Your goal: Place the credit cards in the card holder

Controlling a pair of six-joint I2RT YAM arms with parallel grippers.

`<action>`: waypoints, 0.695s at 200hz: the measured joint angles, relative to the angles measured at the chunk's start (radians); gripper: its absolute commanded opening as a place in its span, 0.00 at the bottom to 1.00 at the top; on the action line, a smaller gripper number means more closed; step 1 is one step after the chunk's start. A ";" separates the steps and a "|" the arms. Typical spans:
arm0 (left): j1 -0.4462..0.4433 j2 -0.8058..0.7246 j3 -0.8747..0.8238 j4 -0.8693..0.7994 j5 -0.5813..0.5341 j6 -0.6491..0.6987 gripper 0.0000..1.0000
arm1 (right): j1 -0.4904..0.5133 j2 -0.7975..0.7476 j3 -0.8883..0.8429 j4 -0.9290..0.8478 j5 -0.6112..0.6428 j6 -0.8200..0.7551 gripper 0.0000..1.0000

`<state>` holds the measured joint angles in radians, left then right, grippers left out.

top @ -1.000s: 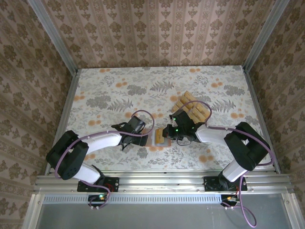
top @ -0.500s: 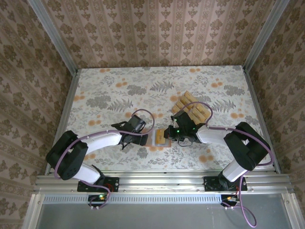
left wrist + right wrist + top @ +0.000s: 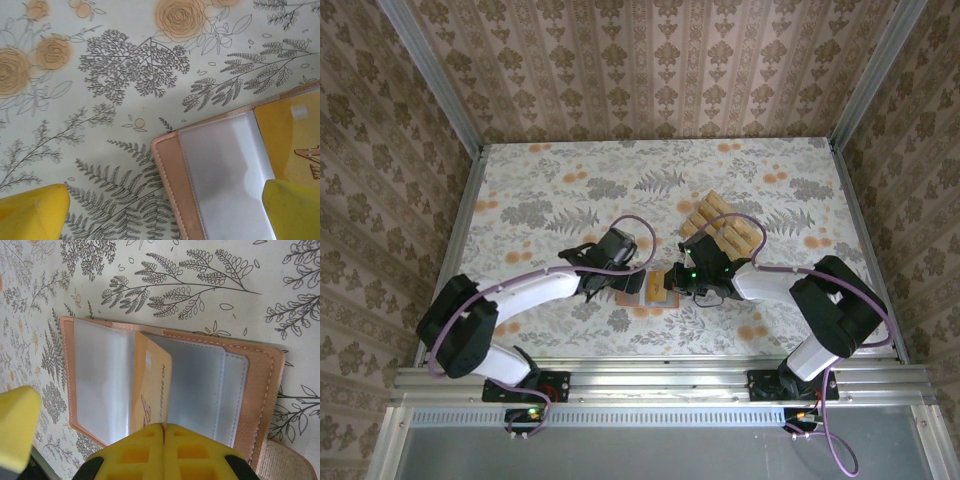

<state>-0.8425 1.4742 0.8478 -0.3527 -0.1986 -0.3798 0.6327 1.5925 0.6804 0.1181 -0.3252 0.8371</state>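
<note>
Right hand point(image 3: 672, 282) pinched shut at the open card holder point(image 3: 653, 293) on the surface point(image 3: 550, 190), my left hand point(image 3: 620, 284) just beside it, credit cards point(image 3: 725, 228) fanned just beyond, left wrist, fingers point(image 3: 32, 212) wide over the holder's corner, right wrist, hand gripping a credit card point(image 3: 152, 385) in the holder's fold
</note>
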 measured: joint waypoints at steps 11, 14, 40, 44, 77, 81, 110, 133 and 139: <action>-0.003 0.027 0.006 0.002 0.000 0.000 1.00 | 0.000 0.000 0.000 0.000 0.000 0.000 0.00; -0.004 0.034 0.008 0.002 0.000 0.000 1.00 | 0.000 0.000 0.000 0.000 0.000 0.000 0.00; -0.009 0.077 0.010 0.009 0.000 0.000 1.00 | 0.000 0.000 -0.002 0.007 0.000 0.000 0.00; -0.009 0.082 0.010 0.011 0.000 0.000 1.00 | 0.000 0.000 -0.002 0.007 0.000 0.000 0.00; -0.009 0.102 0.009 0.036 0.003 -0.001 1.00 | 0.000 0.000 -0.003 0.007 0.000 0.000 0.00; -0.009 0.103 0.009 0.039 0.003 -0.001 1.00 | 0.000 0.000 -0.003 0.007 0.001 0.000 0.00; -0.009 0.103 -0.016 0.064 0.002 -0.009 1.00 | 0.000 0.000 -0.004 0.007 0.003 0.000 0.00; -0.008 0.101 -0.056 0.070 0.000 -0.024 1.00 | 0.000 0.000 -0.004 0.007 0.003 0.000 0.00; -0.008 0.097 -0.066 0.075 0.000 -0.031 1.00 | 0.000 0.000 -0.004 0.007 0.003 0.000 0.00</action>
<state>-0.8505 1.5711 0.7822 -0.2779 -0.1986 -0.4103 0.6327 1.5925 0.6765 0.1253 -0.3225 0.8371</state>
